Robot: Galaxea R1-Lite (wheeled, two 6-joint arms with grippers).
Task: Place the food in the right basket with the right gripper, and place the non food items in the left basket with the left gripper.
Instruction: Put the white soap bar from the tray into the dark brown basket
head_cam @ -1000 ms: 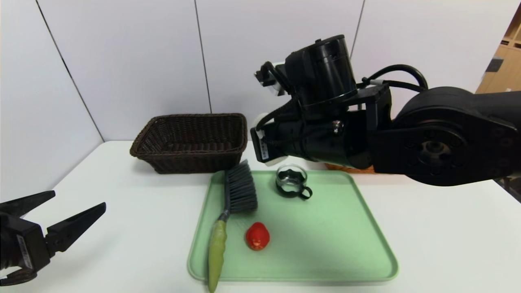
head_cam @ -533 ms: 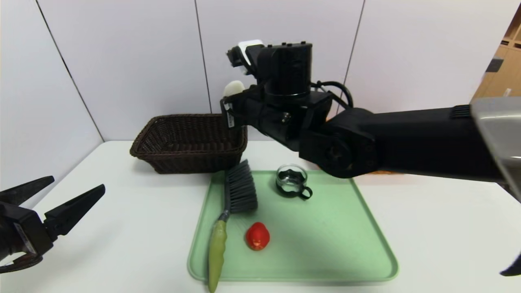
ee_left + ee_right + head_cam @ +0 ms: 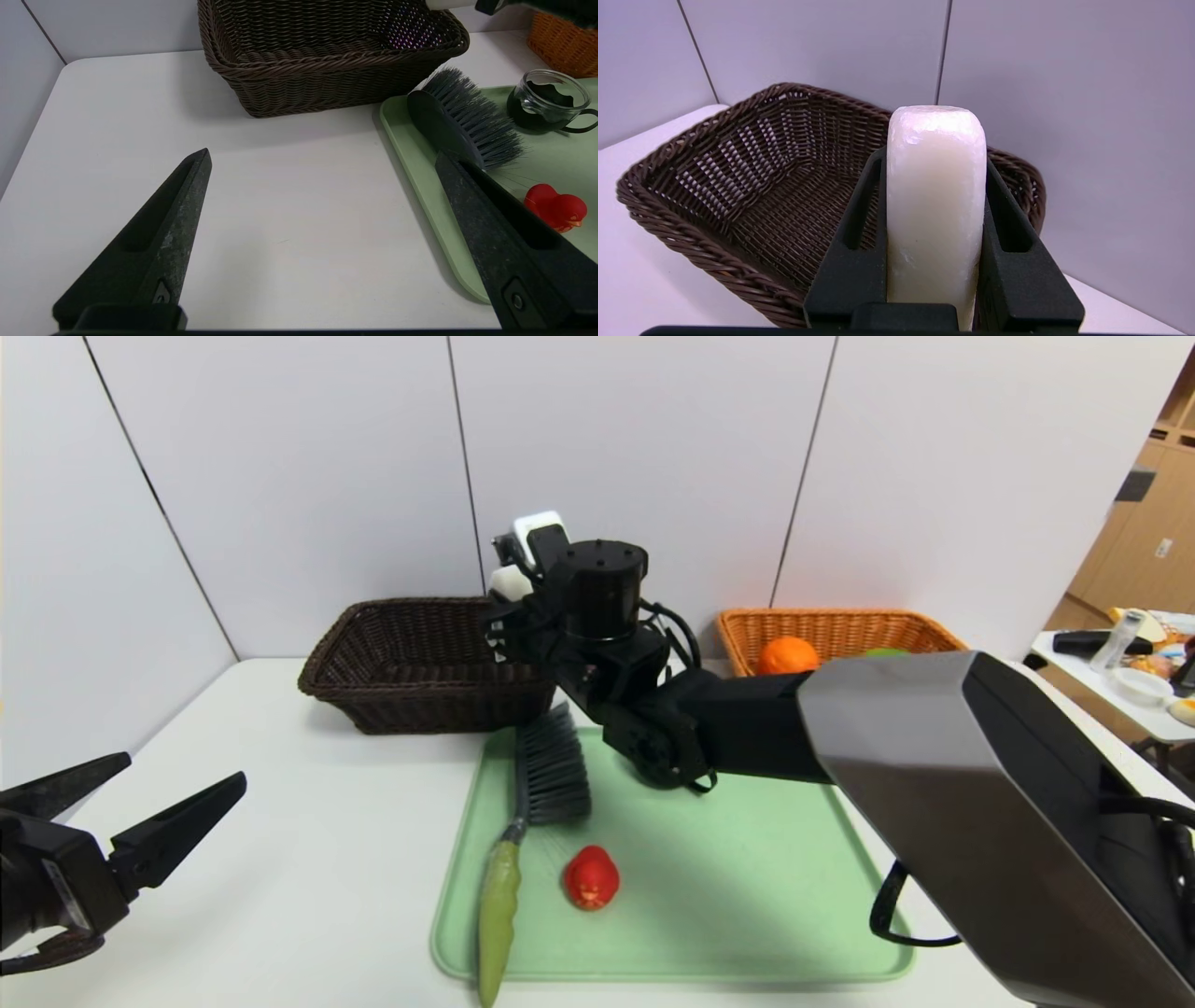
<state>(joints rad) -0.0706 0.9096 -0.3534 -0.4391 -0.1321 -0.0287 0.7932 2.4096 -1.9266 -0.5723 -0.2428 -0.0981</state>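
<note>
My right gripper (image 3: 502, 607) is shut on the white rounded bar (image 3: 511, 581) and holds it above the right end of the dark brown left basket (image 3: 420, 658). In the right wrist view the bar (image 3: 934, 210) stands between the fingers (image 3: 859, 233), with the empty basket (image 3: 738, 186) below. The grey brush (image 3: 551, 775) with a green handle and the red toy (image 3: 590, 877) lie on the green tray (image 3: 747, 896). The glass cup (image 3: 546, 100) shows in the left wrist view. The orange (image 3: 787, 655) and green fruit (image 3: 882, 652) sit in the orange-tan right basket (image 3: 840, 625). My left gripper (image 3: 184, 772) is open and empty.
My right arm (image 3: 747, 728) stretches across the back of the tray and hides the cup in the head view. A wall stands close behind both baskets. A side table with clutter (image 3: 1130, 672) is at the far right.
My right arm has swung left from above the tray's back edge to over the dark basket, carrying the white bar. The orange-tan basket has come into view. The left gripper has barely moved.
</note>
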